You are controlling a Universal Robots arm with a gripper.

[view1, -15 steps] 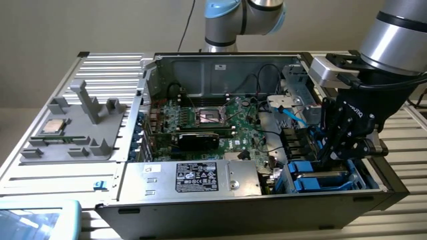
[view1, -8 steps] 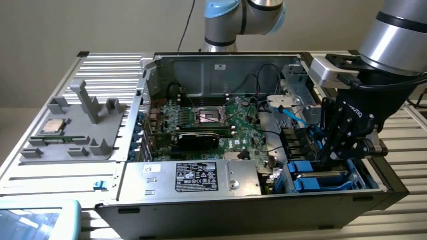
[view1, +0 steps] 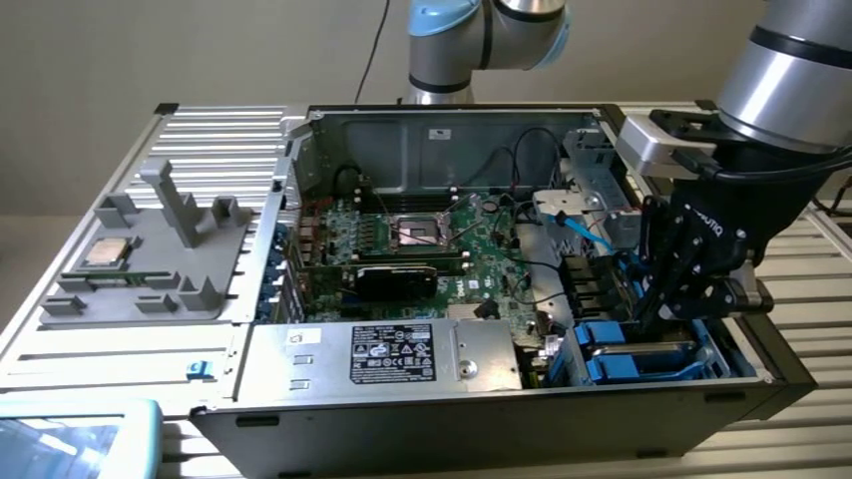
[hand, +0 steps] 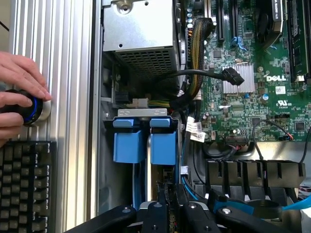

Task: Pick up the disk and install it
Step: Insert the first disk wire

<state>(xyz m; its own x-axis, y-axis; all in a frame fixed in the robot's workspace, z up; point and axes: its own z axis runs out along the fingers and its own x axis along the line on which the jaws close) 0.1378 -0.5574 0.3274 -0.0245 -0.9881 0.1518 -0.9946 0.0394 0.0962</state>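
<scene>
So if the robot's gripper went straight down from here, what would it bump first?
Probably the blue drive carriers in the corner of the computer case. The gripper points down right above them, though the gap left is hard to judge.

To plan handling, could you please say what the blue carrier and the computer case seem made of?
The blue carrier: probably moulded plastic, uniform bright blue with soft sheen. The computer case: likely sheet metal, bare grey inside with folded edges.
</scene>
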